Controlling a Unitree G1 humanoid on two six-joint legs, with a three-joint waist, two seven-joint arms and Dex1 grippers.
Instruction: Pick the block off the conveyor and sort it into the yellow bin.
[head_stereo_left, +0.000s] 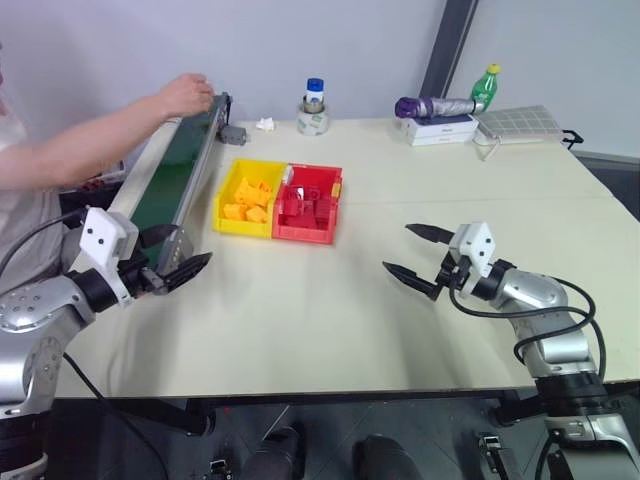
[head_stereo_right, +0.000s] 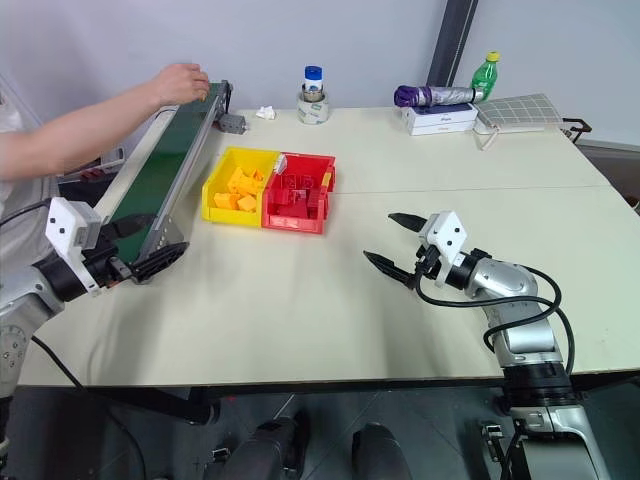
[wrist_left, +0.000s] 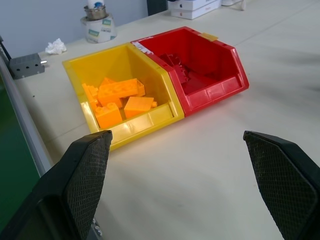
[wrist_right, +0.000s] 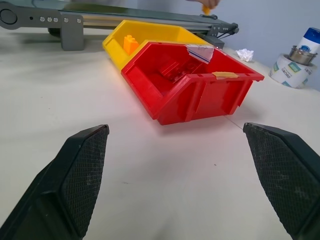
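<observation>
The conveyor (head_stereo_left: 175, 175), a dark-green belt in a grey frame, runs along the table's left side. At its far end a person's hand (head_stereo_left: 185, 95) holds a small orange block (wrist_right: 206, 9) just above the belt. The yellow bin (head_stereo_left: 240, 228) holds several yellow-orange bricks and is joined to a red bin (head_stereo_left: 305, 232) with red bricks. My left gripper (head_stereo_left: 188, 252) is open and empty beside the conveyor's near end, pointing at the bins. My right gripper (head_stereo_left: 397, 247) hovers open and empty over the table, right of the bins.
A small grey motor (head_stereo_left: 233, 132) sits at the conveyor's far end, with crumpled paper (head_stereo_left: 265, 124) beside it. At the back stand a blue-capped bottle (head_stereo_left: 314, 95), a white box (head_stereo_left: 440, 130) with a purple bundle on it, and a green bottle (head_stereo_left: 485, 85).
</observation>
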